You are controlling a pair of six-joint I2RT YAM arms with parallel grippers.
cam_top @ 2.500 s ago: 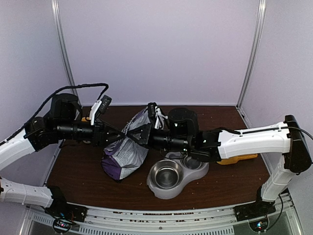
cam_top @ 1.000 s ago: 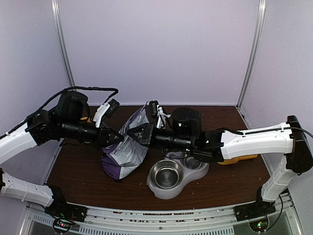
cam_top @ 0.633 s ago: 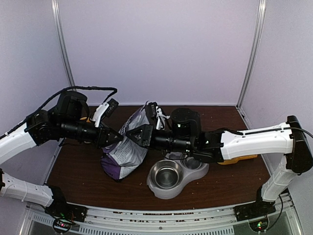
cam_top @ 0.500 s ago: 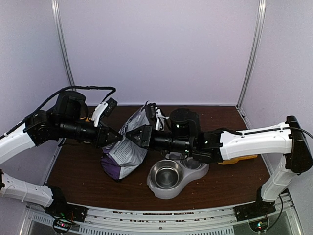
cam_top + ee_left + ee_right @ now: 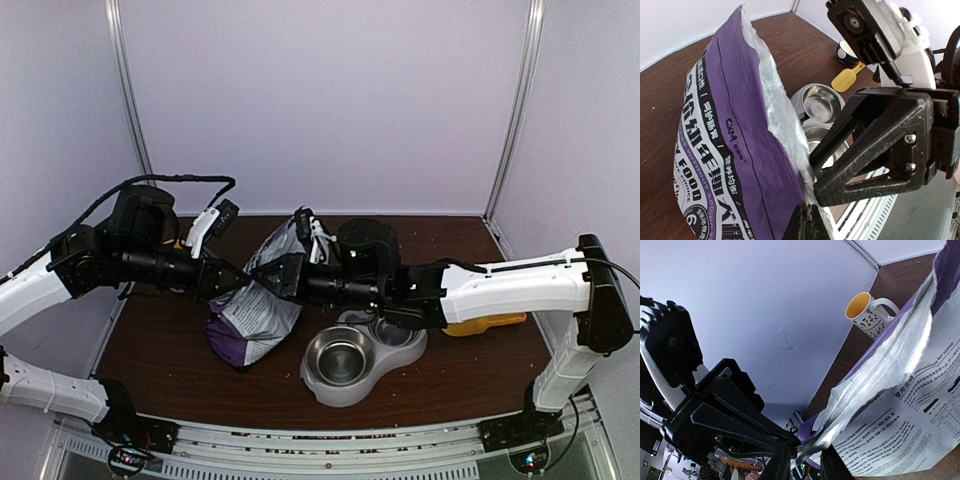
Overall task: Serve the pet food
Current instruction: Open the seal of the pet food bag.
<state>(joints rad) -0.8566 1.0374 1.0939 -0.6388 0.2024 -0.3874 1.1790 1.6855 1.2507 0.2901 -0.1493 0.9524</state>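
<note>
Pinching the puppy-food bag (image 5: 258, 310) — left gripper (image 5: 807, 220) clamped from nine o'clock, right gripper (image 5: 805, 460) partly open around foil from three — kibble hidden inside.

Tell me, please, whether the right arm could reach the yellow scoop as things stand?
Probably not directly: the right gripper is partly open around the rim of the bag, and the yellow scoop lies beneath that arm's forearm.

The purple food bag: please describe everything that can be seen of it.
The bag is purple and white, printed, with silver foil lining. Its torn-open top is ragged. It slumps on the brown table beside the steel bowls. The left fingers pinch its rim, which also passes between the right fingers.
</note>
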